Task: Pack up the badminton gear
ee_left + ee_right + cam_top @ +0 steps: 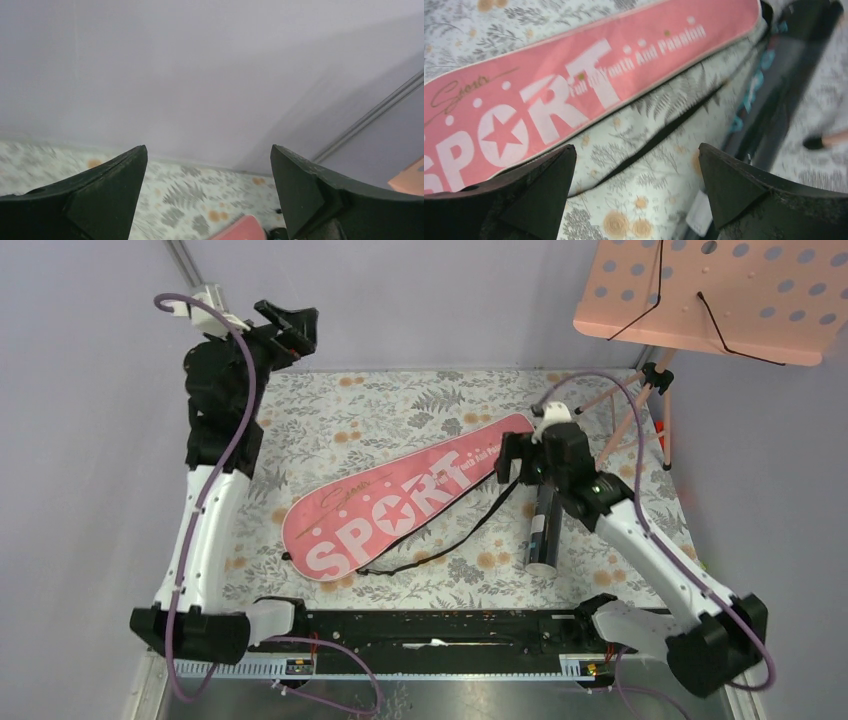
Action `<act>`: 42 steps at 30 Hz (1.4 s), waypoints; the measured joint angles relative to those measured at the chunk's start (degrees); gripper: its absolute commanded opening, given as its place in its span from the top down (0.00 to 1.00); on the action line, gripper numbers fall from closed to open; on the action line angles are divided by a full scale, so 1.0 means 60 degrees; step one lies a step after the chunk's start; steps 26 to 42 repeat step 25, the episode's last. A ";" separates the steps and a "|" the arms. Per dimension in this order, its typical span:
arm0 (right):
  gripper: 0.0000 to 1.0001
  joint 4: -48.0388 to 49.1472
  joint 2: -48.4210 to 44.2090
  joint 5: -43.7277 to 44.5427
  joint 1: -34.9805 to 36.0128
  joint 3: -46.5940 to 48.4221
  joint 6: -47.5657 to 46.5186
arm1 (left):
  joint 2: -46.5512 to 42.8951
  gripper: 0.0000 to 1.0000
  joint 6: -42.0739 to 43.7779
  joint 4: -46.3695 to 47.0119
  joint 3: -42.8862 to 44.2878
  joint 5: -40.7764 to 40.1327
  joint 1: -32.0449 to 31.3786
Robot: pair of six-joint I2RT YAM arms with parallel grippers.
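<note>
On the flowered bench [400, 405] the pink cover [400, 510] lies flat and slantwise across the middle. Its wide end points toward the near left and its narrow end toward the far right. Its black strap [470, 535] trails loose off the near side. The black tube [543, 535] lies just right of the strap, running near to far, with its far end hidden under the right wrist. No rackets or shuttlecocks show, and I cannot tell whether they are inside the cover.

Both tools are empty. The right tool [515, 460] stands wide and low beside the cover's narrow end. In its own view the strap runs across the gap between its fingers, and the tube lies just past the right-hand finger. The left tool [288, 325] also stands wide, raised high at the far left corner and facing the wall, well apart from all the gear.

This looks like a move between grasps, with the tube the one piece plainly lying outside the cover. The next move likely calls for the right tool to shift a little to its right and close across the tube. The tube is round and smooth, so it may roll under a skewed grip. If the tube must go into the cover, the left tool will have to come down and steady the cover's narrow end.
</note>
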 measured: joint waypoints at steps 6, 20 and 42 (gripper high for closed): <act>0.00 -0.0466 -0.3402 0.1490 0.0000 -0.2860 0.1118 | 0.0572 0.01 -0.1461 -0.1155 -0.1053 -0.1475 -0.1712; 0.00 -0.1949 -0.9566 0.3978 0.0000 -0.5056 0.2725 | -0.5319 0.01 -0.2401 -0.4932 -0.7938 -0.5719 -0.4783; 0.00 -0.2503 -0.9628 0.4444 0.0000 -0.5089 0.2823 | -0.6685 0.01 -0.2626 -0.5584 -0.8102 -0.6743 -0.4790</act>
